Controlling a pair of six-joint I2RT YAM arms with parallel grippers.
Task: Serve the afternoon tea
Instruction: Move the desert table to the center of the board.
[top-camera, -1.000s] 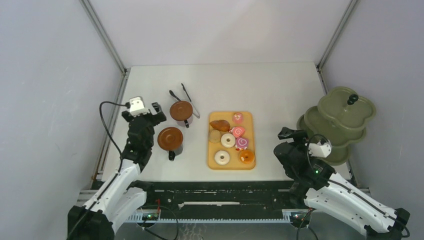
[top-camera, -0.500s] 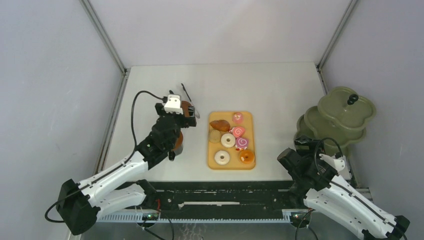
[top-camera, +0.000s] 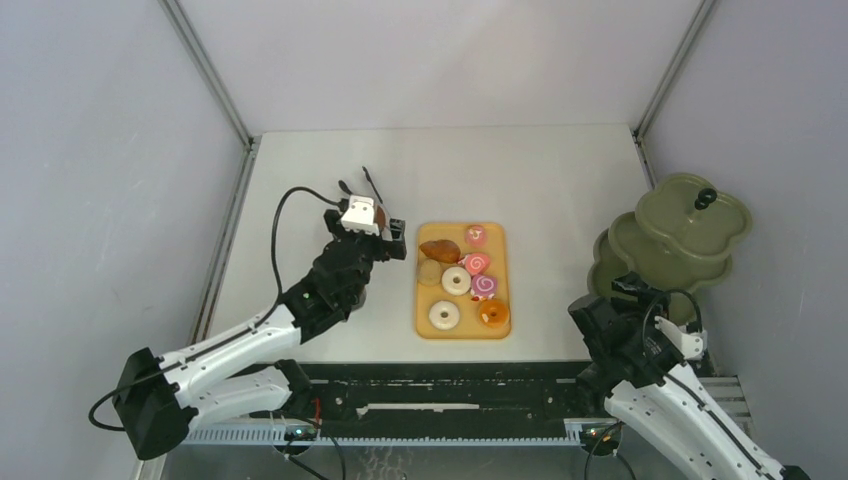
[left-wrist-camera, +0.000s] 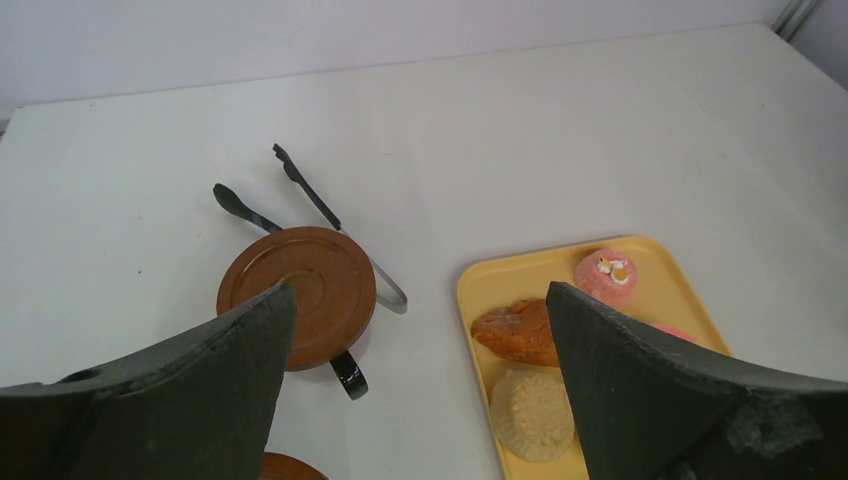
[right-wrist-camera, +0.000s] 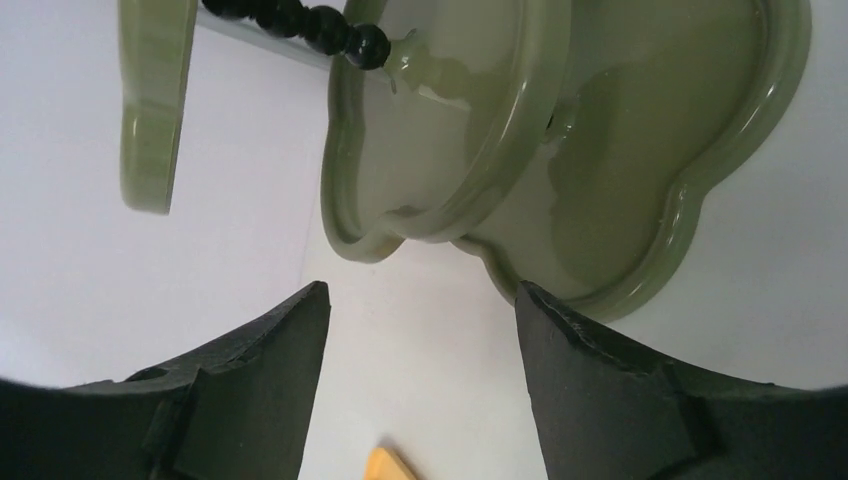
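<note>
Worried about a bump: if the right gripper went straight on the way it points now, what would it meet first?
Most likely the green tiered stand, straight ahead between the open jaws of the right gripper. They are apart now; whether the bottom or middle tier's rim comes first is unclear.

From above, the left arm (top-camera: 330, 285) covers all but a brown edge of the far saucer (top-camera: 374, 213) and all but the 2 tips of the black tongs (top-camera: 367, 178). The stand's (top-camera: 690, 225) lowest tier is partly behind the right end effector (top-camera: 622, 292). In the left wrist view, a finger (left-wrist-camera: 650, 390) of the left end effector (left-wrist-camera: 420, 300) and the bottom edge cut off the tray (left-wrist-camera: 480, 290) — 1 pink cake (left-wrist-camera: 676, 331) is a sliver, as is the nearer saucer (left-wrist-camera: 290, 467). The right wrist view loses the stand's upper part past the top edge — the tray is only a corner.
</note>
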